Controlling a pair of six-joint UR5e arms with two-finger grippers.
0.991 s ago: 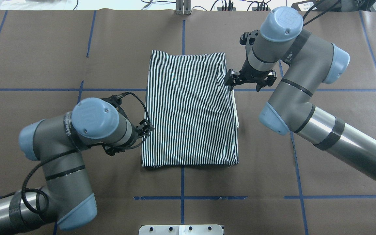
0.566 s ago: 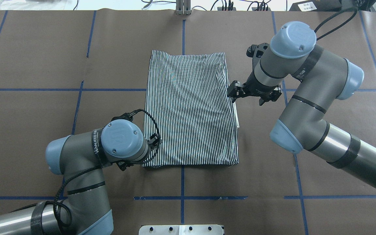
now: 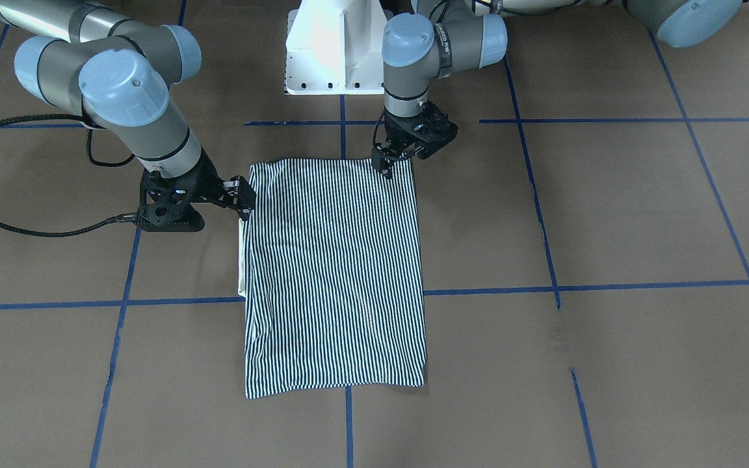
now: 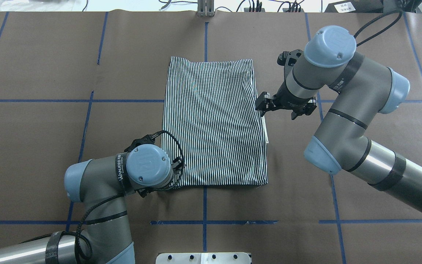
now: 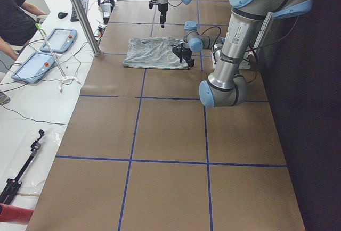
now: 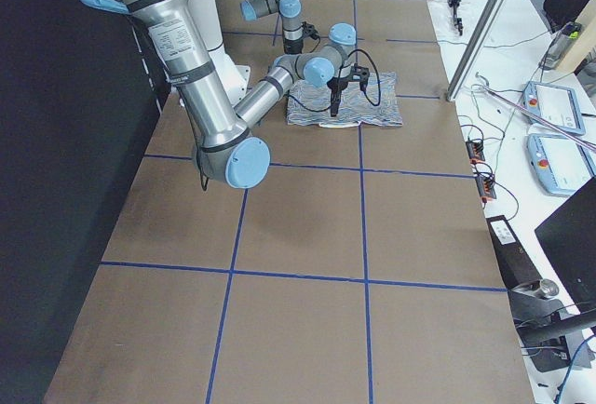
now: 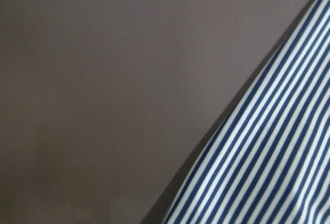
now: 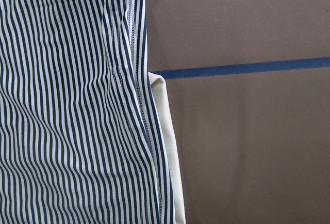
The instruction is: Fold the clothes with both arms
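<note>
Polo shirt (image 3: 335, 273) folded flat on the surface (image 3: 608, 227). Left hand (image 3: 382, 166) pointing down at its base-side corner, right hand (image 3: 244, 195) slanted low at its long edge. Cannot tell whether apart or together.

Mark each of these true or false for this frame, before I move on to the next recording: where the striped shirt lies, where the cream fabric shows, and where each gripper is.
1. The navy-and-white striped shirt lies folded into a rectangle, flat on the brown paper-covered table. True.
2. A cream strip peeks out along the shirt's edge on the robot's left side. False: it shows on the robot's right side, beside the right gripper.
3. The left gripper is at the shirt's corner nearest the robot. True.
4. The right gripper holds the shirt's edge high above the table. False: the whole shirt lies flat, and the gripper is low at its edge.
</note>
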